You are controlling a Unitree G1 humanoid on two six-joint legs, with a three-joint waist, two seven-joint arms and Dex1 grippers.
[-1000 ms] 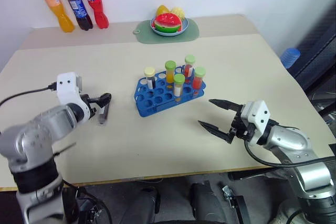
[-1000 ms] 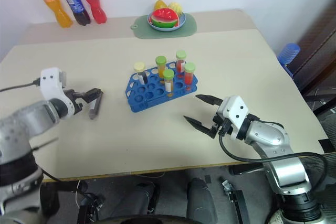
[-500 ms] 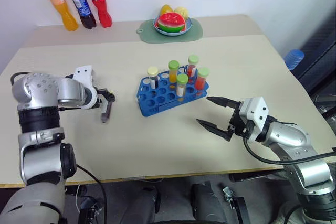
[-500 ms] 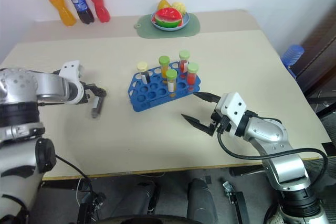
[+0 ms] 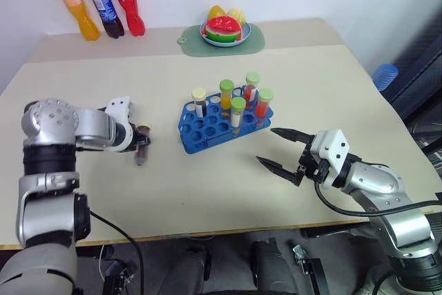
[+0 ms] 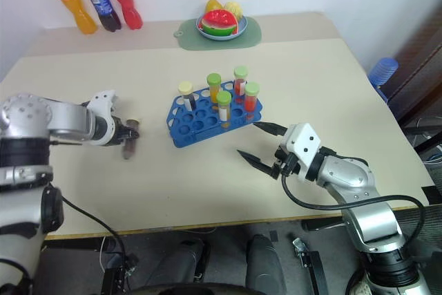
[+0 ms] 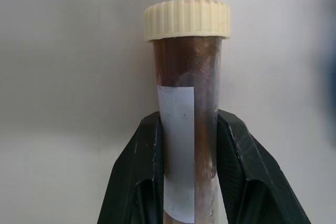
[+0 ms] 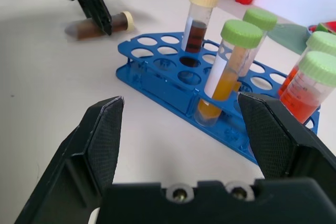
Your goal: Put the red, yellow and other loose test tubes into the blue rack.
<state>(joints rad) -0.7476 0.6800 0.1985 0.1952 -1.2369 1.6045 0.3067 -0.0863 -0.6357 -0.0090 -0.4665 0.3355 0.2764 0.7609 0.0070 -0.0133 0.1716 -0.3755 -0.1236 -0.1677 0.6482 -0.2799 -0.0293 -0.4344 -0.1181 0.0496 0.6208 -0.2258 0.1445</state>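
One beige table (image 5: pixel 207 184), white wall; L gripper (image 5: pixel 140 141) clenched on brown tube (image 7: pixel 186 103), R gripper (image 5: pixel 280 150) spread.

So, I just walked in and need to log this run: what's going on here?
The robot is loading test tubes into a bright blue plastic rack on the beige table. Its left gripper has closed on a clear tube of dark brown liquid with a cream cap, which lies on its side on the table to the left of the rack. Five capped tubes already stand in the rack. The right gripper hangs open to the right of the rack, holding nothing.
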